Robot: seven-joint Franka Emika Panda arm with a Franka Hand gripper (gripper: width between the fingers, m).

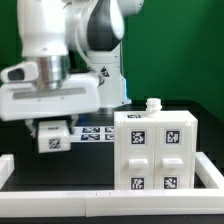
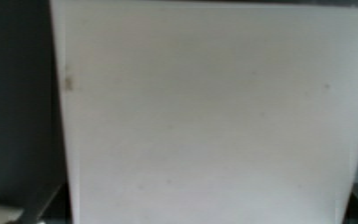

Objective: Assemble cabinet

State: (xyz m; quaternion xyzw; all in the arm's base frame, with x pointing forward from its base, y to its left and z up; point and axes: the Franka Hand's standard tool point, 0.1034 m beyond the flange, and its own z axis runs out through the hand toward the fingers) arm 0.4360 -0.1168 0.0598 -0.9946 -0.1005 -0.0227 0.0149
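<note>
The white cabinet body (image 1: 155, 150), with marker tags on its front, stands on the table at the exterior view's right. A small white knob (image 1: 152, 103) sits on its top. My gripper (image 1: 52, 127) hangs at the exterior view's left, apart from the cabinet body. It is shut on a chunky white block (image 1: 52, 140) with a tag on it, held above the table. In the wrist view this block (image 2: 211, 110) fills almost the whole picture and hides the fingertips. Only a dark finger (image 2: 44, 205) edge shows beside it.
The marker board (image 1: 97, 132) lies on the table behind, between the gripper and the cabinet body. A low white rail (image 1: 60, 205) runs along the front and the exterior view's left of the work area.
</note>
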